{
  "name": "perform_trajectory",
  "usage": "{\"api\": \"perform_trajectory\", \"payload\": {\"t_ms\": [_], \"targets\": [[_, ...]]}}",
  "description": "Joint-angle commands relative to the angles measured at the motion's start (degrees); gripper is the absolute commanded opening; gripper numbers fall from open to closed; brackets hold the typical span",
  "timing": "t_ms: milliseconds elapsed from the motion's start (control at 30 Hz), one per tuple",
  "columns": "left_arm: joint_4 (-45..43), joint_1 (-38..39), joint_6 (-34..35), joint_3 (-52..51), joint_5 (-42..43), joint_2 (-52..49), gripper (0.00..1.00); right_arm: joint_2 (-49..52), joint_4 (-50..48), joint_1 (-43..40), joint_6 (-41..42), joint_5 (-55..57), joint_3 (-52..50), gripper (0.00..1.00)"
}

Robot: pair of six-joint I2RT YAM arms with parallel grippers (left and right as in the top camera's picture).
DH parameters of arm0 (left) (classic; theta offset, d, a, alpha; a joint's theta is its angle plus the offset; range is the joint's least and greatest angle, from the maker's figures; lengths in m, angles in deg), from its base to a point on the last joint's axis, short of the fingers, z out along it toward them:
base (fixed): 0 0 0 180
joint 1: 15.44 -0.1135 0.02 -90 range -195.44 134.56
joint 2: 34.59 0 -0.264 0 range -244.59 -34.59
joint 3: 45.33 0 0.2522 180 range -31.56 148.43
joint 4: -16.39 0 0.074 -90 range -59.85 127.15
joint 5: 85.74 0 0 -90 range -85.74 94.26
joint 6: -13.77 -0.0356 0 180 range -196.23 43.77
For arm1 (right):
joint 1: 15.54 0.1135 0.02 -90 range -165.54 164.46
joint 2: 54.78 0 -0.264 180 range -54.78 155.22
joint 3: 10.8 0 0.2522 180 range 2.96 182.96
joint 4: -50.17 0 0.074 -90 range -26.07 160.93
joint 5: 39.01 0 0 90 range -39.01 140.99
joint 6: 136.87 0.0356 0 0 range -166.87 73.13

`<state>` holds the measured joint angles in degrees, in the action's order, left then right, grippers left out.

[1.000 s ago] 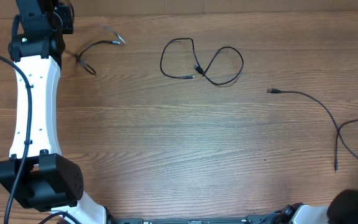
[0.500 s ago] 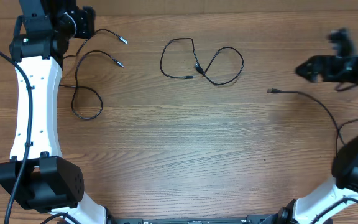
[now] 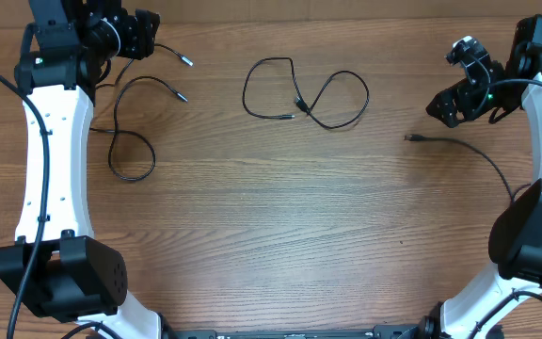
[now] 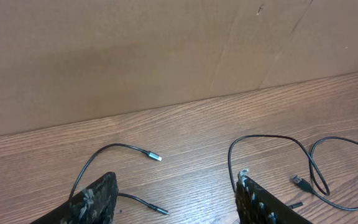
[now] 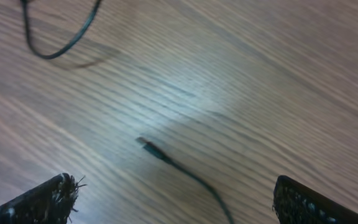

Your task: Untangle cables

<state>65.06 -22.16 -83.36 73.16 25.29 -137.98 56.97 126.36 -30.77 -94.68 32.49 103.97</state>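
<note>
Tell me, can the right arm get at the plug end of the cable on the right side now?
Probably yes: the right gripper is open close above the plug, which lies free on the table, nothing in between.

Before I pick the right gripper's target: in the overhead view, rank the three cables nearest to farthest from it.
1. Right cable, just below the right gripper.
2. Looped middle cable, top centre.
3. Left cable, far left side.
</note>
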Motion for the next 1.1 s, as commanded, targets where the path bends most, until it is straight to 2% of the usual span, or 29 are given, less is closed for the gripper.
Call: {"api": "perform_trajectory", "payload": {"t_ms": [0,33,133,233,267,300,333,367,467,600,767,800,967,1067], "targets": [[-0.2,0.4,1.0,0.9,1.1,2.1,0.61,-0.2,-0.6,0.1,4.8,3.4,0.2,1.0],[-0.2,0.4,1.3,0.9,1.1,2.1,0.61,-0.2,-0.9,0.1,7.3,2.6,0.2,1.0],[-0.2,0.4,2.6,0.9,1.1,2.1,0.61,-0.2,-4.1,0.1,8.0,0.7,0.2,1.0],[0.5,0.4,2.7,0.9,1.1,2.1,0.61,0.0,-9.4,0.1,5.3,-2.3,0.2,0.92],[0.7,0.4,2.7,0.9,1.1,2.1,0.61,0.1,-9.7,0.1,3.3,-3.0,0.2,0.87],[0.8,0.4,2.7,0.9,1.1,2.1,0.61,0.2,-9.7,0.1,0.5,-3.5,0.2,0.86],[0.8,0.4,2.7,0.9,1.1,2.1,0.61,0.4,-9.6,0.1,-3.1,-4.5,0.2,0.87],[0.8,0.4,2.7,0.9,1.1,2.1,0.61,0.5,-9.2,0.1,-6.4,-5.7,0.2,1.0],[0.6,0.4,2.7,0.9,1.1,2.1,0.62,0.7,-5.9,0.1,-20.1,-10.5,0.2,0.99],[0.3,0.4,2.7,0.9,1.1,2.1,0.62,2.2,-0.4,0.1,-33.6,-11.6,0.2,0.86],[0.5,0.5,3.0,0.9,1.1,2.1,0.61,6.1,4.2,0.1,-41.0,-11.9,0.2,0.85],[0.5,0.5,3.0,0.9,1.1,2.1,0.62,7.0,5.2,0.1,-42.6,-12.1,0.2,0.82],[0.5,0.7,2.9,0.9,1.1,2.1,0.62,10.8,6.4,0.1,-44.2,-12.1,0.2,0.74],[0.7,0.7,3.0,0.9,1.1,2.1,0.62,12.4,6.2,0.1,-44.2,-12.1,0.2,0.63]]}}
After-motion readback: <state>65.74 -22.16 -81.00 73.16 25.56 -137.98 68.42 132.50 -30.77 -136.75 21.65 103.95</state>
